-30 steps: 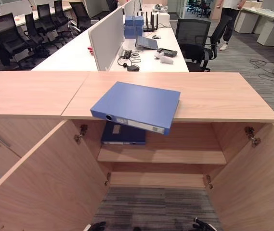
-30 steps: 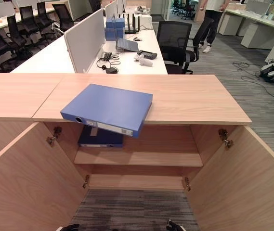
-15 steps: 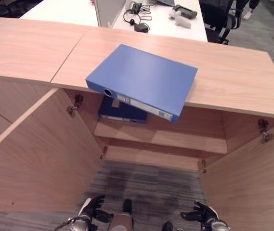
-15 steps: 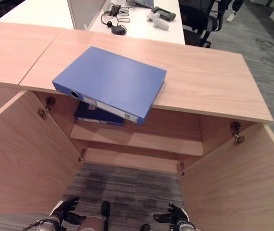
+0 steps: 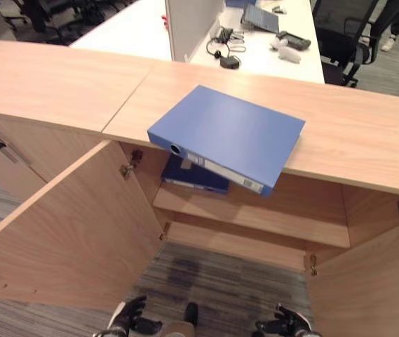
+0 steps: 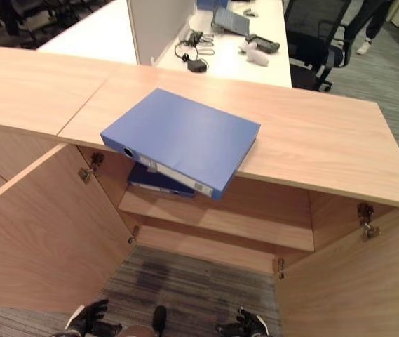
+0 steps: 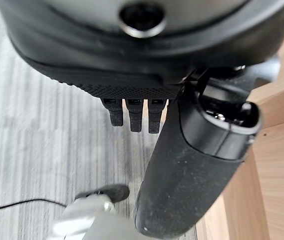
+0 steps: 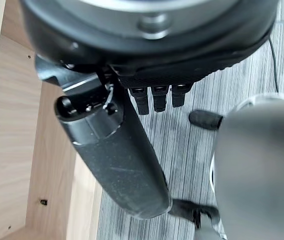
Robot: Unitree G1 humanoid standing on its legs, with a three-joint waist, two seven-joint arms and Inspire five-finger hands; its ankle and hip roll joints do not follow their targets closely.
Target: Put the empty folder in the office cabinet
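- Left eye view: the blue folder [image 5: 231, 133] lies flat on the wooden cabinet top [image 5: 367, 144], its spine corner jutting over the front edge above the open cabinet. A second, darker folder [image 5: 198, 177] lies on the upper shelf [image 5: 269, 221] just beneath it. The left hand [image 5: 130, 319] sits low at 7 o'clock and the right hand [image 5: 287, 324] at 5 o'clock, both over the grey carpet [image 5: 213, 274], well apart from the blue folder up at 12 o'clock.
- Right eye view: same layout; both cabinet doors [image 6: 38, 232] stand swung open, with white desks [image 6: 206, 53] behind at 12 o'clock.
- Left wrist view: the left hand's fingers [image 7: 132, 115] hang relaxed and spread, holding nothing, carpet below.
- Right wrist view: the right hand's fingers [image 8: 154, 99] are likewise loose and empty, beside a door's wooden face.
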